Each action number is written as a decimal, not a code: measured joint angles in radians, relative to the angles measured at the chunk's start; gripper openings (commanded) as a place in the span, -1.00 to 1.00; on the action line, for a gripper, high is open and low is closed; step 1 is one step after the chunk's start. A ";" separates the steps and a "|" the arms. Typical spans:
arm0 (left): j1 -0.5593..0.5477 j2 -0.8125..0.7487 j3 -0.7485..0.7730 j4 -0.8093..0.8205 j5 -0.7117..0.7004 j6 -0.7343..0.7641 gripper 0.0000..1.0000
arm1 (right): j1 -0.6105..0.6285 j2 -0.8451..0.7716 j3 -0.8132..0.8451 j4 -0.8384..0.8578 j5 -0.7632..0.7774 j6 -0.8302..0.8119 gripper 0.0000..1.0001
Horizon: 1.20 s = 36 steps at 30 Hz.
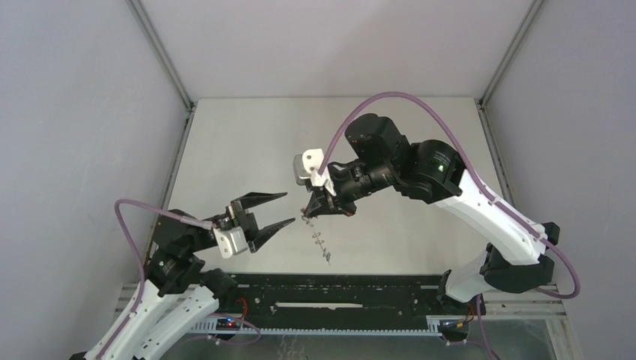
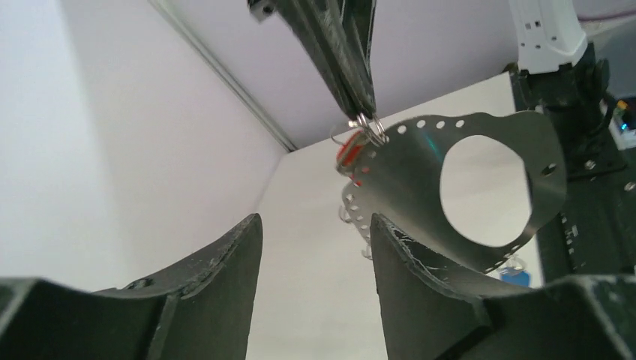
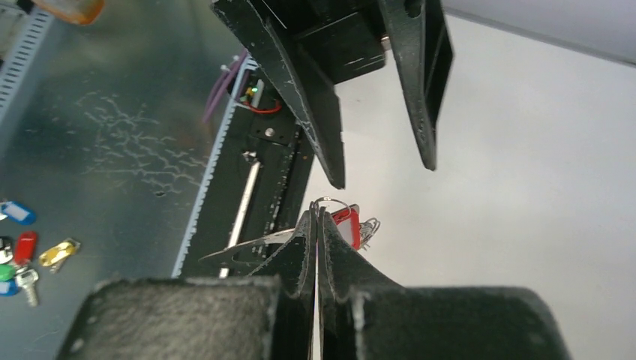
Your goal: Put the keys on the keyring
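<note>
Viewing from above, I read the right jaws as clenched on the upper rim of the keyring [image 1: 319,238], which hangs below them edge-on, over the pale surface [image 1: 225,150]. The left wrist view gives the detail: the two right fingertips [image 2: 361,101] are pressed together on a small wire loop [image 2: 375,129] at the rim. The keyring itself is a thin grey metal band with a row of small holes along its edge and a wide central opening.

The red key [image 2: 347,154] sits just below the grip point, against the rim. The blue key [image 2: 517,274] shows at the lower edge of the keyring. I cannot tell how either key is fastened.

The left jaws are released. Both fingers stand well apart and hold nothing. They point at the keyring from its left side, close to it, with a narrow gap visible in the overhead view.

The right wrist view shows several loose coloured keys [image 3: 26,247] lying beyond the black base rail [image 1: 337,300].
</note>
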 measured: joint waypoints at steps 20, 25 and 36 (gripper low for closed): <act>0.000 0.080 0.154 -0.381 0.296 0.467 -0.10 | 0.001 0.175 0.097 -0.130 -0.119 0.075 -1.00; 0.000 0.080 0.154 -0.443 0.295 0.601 -0.26 | 0.001 0.175 0.104 -0.130 -0.148 0.086 -1.00; -0.003 0.040 0.151 -0.457 0.277 0.761 -0.71 | -0.020 0.182 0.104 -0.130 -0.134 0.130 -1.00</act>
